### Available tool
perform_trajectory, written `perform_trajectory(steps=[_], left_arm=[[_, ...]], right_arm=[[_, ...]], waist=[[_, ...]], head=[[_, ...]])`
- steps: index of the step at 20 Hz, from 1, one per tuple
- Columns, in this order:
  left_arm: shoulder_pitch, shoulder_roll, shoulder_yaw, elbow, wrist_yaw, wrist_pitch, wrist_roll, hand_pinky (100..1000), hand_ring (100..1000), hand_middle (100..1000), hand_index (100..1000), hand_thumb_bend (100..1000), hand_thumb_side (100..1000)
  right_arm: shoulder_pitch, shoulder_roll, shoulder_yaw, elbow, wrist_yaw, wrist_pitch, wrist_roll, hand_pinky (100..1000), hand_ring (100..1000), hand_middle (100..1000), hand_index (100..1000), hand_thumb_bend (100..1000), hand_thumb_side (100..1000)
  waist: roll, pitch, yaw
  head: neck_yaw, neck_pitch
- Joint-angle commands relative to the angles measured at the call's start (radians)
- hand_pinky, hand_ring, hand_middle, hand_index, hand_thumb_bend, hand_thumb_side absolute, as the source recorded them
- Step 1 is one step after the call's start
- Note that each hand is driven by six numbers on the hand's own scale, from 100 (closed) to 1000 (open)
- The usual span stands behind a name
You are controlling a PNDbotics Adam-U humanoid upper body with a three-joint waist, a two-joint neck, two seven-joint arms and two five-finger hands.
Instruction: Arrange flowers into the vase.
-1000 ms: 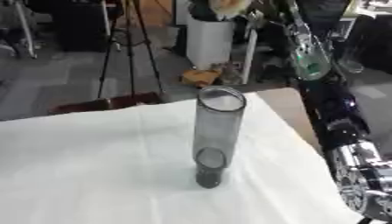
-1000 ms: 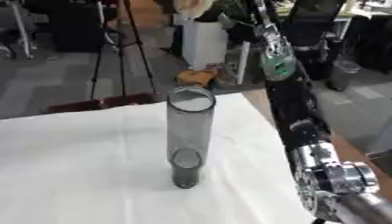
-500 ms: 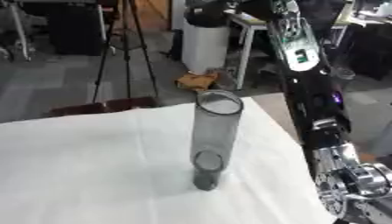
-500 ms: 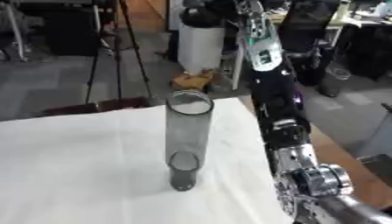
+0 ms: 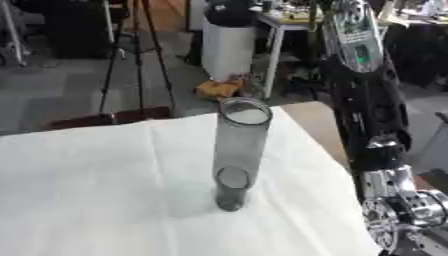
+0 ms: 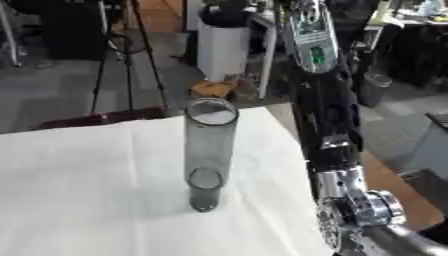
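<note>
A tall smoky-grey see-through vase (image 5: 238,155) stands upright on the white cloth (image 5: 87,190), a little right of the middle. It has an open round mouth and holds no flowers. My right arm (image 5: 367,100) rises steeply along the table's right side, right of the vase and apart from it. The arm has a green-lit panel (image 6: 313,47) on its upper part and leaves the picture at the top, so the hand is hidden. No flowers and no left hand show in either view.
The cloth ends close to the right of the vase, with bare wooden tabletop (image 5: 313,122) beyond it. Past the far edge stand a black tripod (image 5: 131,55), a white bin (image 5: 227,47) and a desk (image 5: 289,22) on the grey floor.
My right arm has swung more upright, its upper end farther from the vase. A pale thing seen at its top end a second ago is out of the picture. The vase has stayed put.
</note>
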Motion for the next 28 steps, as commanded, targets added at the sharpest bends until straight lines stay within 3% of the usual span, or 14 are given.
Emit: perform_trajectory(steps=[1,8,9,11,13,14,16,19,28], left_arm=[[-0.003,0.01,0.006,-0.01,-0.003,-0.005,-0.001,564,486,538,939,685,833],[-0.004,0.01,0.004,-0.009,-0.001,-0.004,-0.003,564,486,538,939,683,833],[-0.003,0.01,0.003,-0.008,0.0,-0.003,-0.004,564,486,539,940,684,834],[-0.001,0.011,0.002,-0.008,0.001,-0.003,-0.004,564,486,539,940,684,834],[-0.001,0.013,0.002,-0.008,0.001,-0.002,-0.004,564,486,539,940,684,834],[-0.001,0.013,0.002,-0.008,0.001,-0.002,-0.004,564,487,539,940,684,834],[-0.001,0.013,0.001,-0.008,0.002,-0.002,-0.005,564,487,539,940,684,834],[-0.001,0.013,0.0,-0.008,0.002,-0.001,-0.007,564,487,539,940,683,834],[0.0,0.012,0.001,-0.007,0.002,-0.002,-0.006,564,487,540,940,684,834]], right_arm=[[-0.011,-0.007,-0.017,-0.07,-0.067,0.06,-0.002,100,100,100,100,115,100],[-0.007,0.028,-0.017,-0.18,-0.203,0.193,-0.018,100,100,100,100,135,100],[-0.004,0.031,-0.019,-0.211,-0.304,0.248,-0.022,100,100,100,100,149,100],[0.02,0.013,-0.015,-0.28,-0.613,0.336,-0.059,100,100,100,100,150,100],[0.045,-0.023,-0.005,-0.323,-0.941,0.362,-0.123,100,100,100,100,151,100],[0.055,-0.035,0.002,-0.342,-1.058,0.365,-0.156,100,100,100,100,151,100],[0.066,-0.043,0.011,-0.374,-1.18,0.369,-0.204,100,100,100,100,149,100],[0.075,-0.041,0.02,-0.403,-1.233,0.377,-0.233,100,100,100,100,142,100],[0.095,-0.042,0.018,-0.4,-1.231,0.41,-0.204,100,100,100,100,129,100]], waist=[[-0.011,-0.018,-0.003],[-0.008,-0.016,-0.004],[-0.006,-0.016,-0.004],[-0.005,-0.016,-0.004],[-0.005,-0.017,-0.006],[-0.006,-0.017,-0.007],[-0.005,-0.018,-0.008],[-0.005,-0.018,-0.01],[-0.005,-0.016,-0.013]], head=[[0.006,0.009],[0.006,0.013],[0.004,0.014],[0.002,0.014],[0.0,0.011],[-0.001,0.01],[-0.003,0.007],[-0.005,0.005],[-0.002,0.006]])
